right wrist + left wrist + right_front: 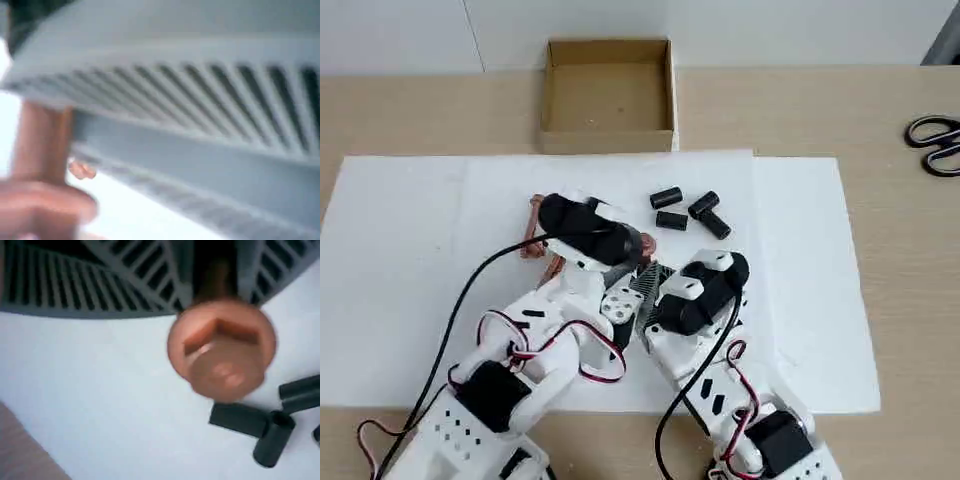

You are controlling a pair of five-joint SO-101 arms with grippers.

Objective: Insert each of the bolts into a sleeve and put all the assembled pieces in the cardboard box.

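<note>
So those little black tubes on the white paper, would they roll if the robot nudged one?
Probably, if pushed sideways: the black sleeves are round cylinders lying on their sides on flat white paper. They look rigid, keeping a clean tube shape. Two seem to touch, so nudging one may shift the other.

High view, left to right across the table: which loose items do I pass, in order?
Copper bolts → black sleeves → scissors. The cardboard box is left out because it spans above both the bolts and the sleeves.
</note>
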